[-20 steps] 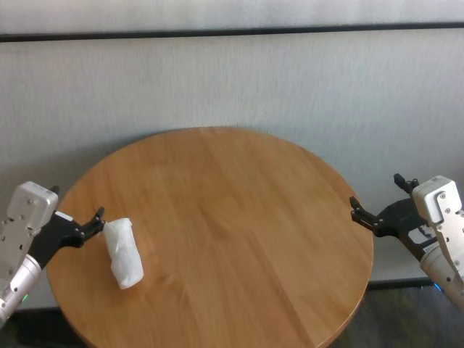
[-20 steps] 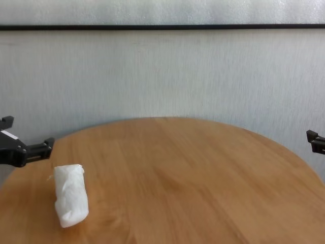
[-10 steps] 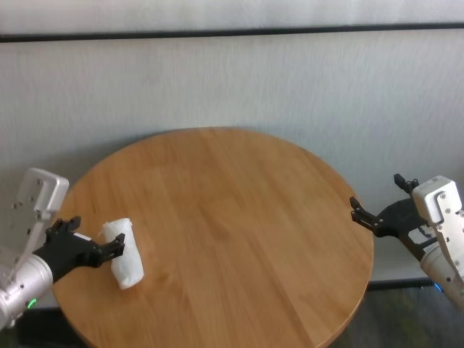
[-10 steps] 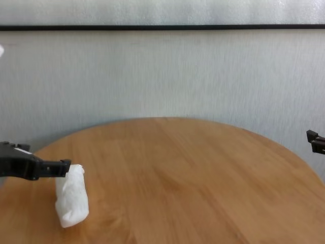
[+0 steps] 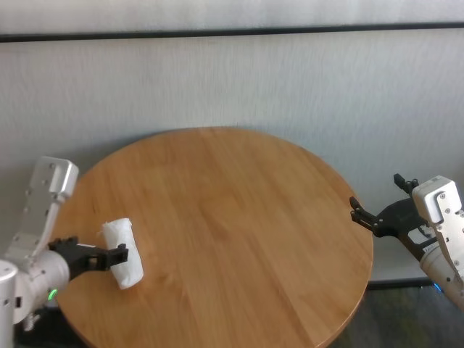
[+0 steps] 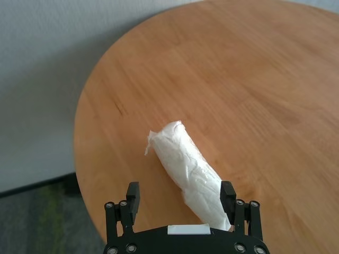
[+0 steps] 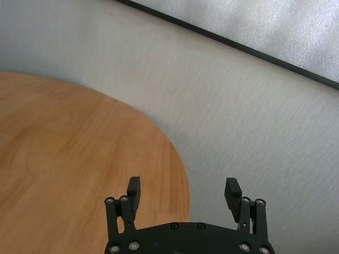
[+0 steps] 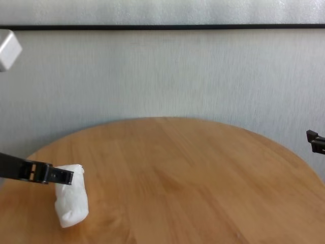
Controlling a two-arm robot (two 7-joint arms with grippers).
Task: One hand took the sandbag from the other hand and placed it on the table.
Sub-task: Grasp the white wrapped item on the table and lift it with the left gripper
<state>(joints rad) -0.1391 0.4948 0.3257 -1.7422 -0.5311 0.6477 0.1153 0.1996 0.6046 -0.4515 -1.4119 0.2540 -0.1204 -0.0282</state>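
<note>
Meanwhile, Left Gripper Reached Over the Sandbag on the Table

Meanwhile, the sandbag (image 5: 122,253) lay flat on the round wooden table (image 5: 232,217), near its left edge as the head view showed it, an oblong white pouch of crinkled material with one end pointing toward the wall and the other toward the robot. The left gripper (image 5: 109,255) reached in low from the table's left side, a small green light glowing on its wrist. Its jaws stood apart, and in the left wrist view the near end of the sandbag (image 6: 188,172) appeared between the two fingertips, close against one of them and clear of the other, but the left gripper (image 6: 180,194) was still above the pouch, not around it. Neither fingertip touched the fabric yet. In the chest view one black finger (image 8: 53,175) crossed in front of the pouch's top end.

The right gripper (image 5: 377,217) hung just off the table's right edge, well apart from the sandbag. Its jaws were spread wide and held nothing, as the right wrist view of the right gripper (image 7: 183,191) made plain.
</note>
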